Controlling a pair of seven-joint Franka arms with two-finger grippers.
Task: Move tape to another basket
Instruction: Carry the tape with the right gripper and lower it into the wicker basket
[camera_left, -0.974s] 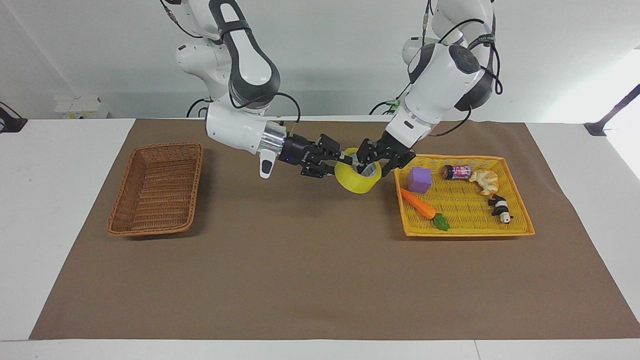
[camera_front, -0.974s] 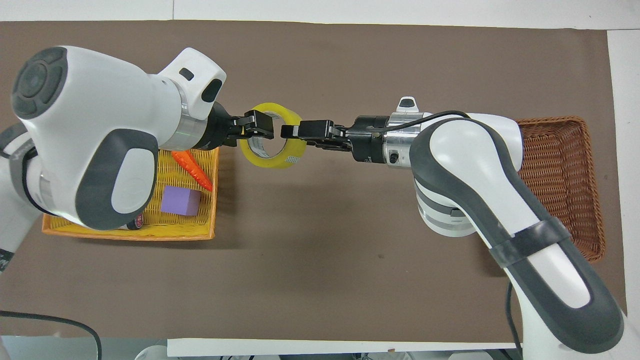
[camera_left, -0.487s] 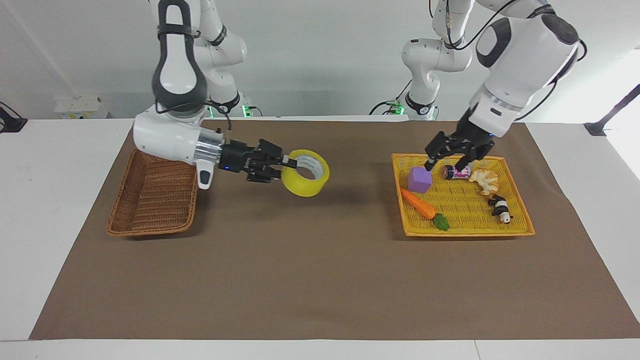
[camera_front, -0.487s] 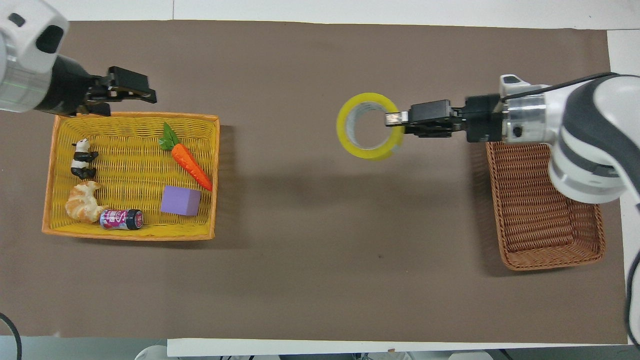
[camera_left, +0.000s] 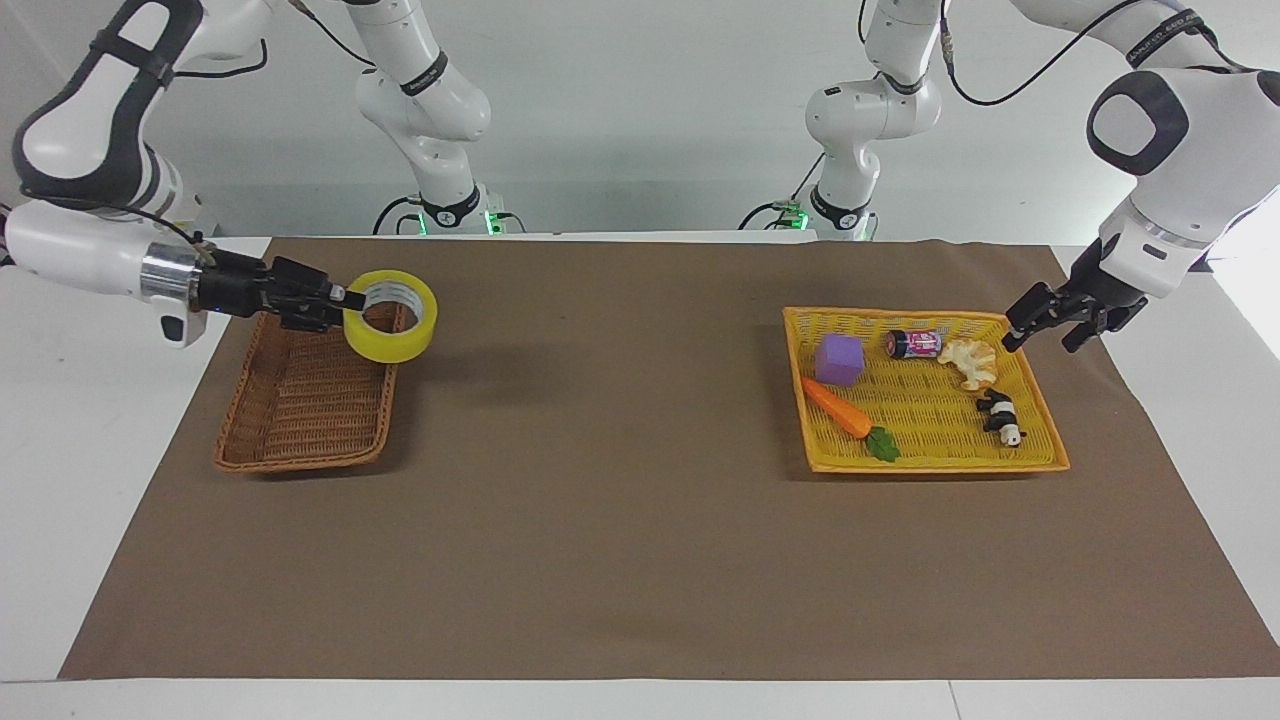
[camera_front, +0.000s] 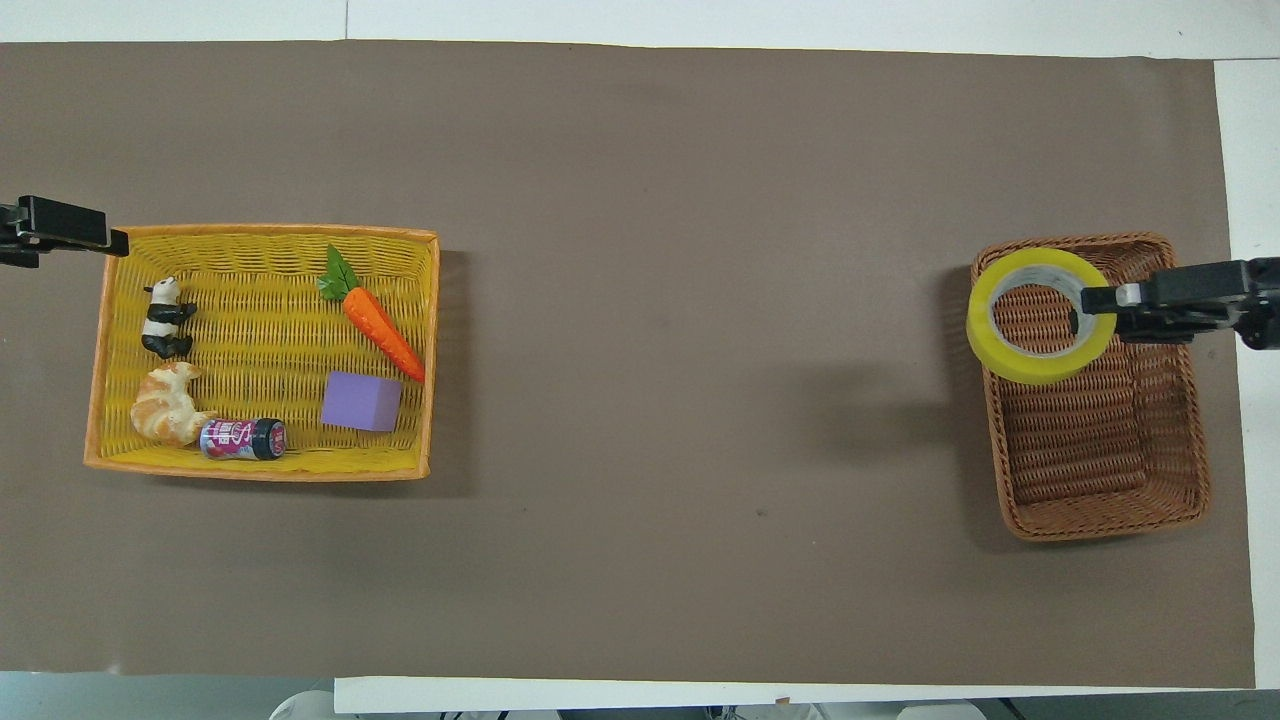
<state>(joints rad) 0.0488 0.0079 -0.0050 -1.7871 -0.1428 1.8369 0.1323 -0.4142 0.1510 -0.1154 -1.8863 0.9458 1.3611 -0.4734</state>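
The tape (camera_left: 390, 316) hangs in the air over the brown basket (camera_left: 310, 395), above the corner at its one-o'clock in the facing view. The right gripper (camera_left: 338, 300) pinches the roll's wall at nine o'clock, one finger inside the core, one outside. The roll looks light and stiff, with a slick outer face; the wall pinch through the core seems the surest hold, and it should drop without harm. The left gripper (camera_left: 1062, 322), released and empty, waits over the mat at the yellow basket's (camera_left: 925, 458) two-o'clock corner; that basket holds a carrot (camera_left: 836, 409), cube (camera_left: 839, 359), can (camera_left: 913, 344), croissant (camera_left: 970, 362) and panda (camera_left: 1000, 415).
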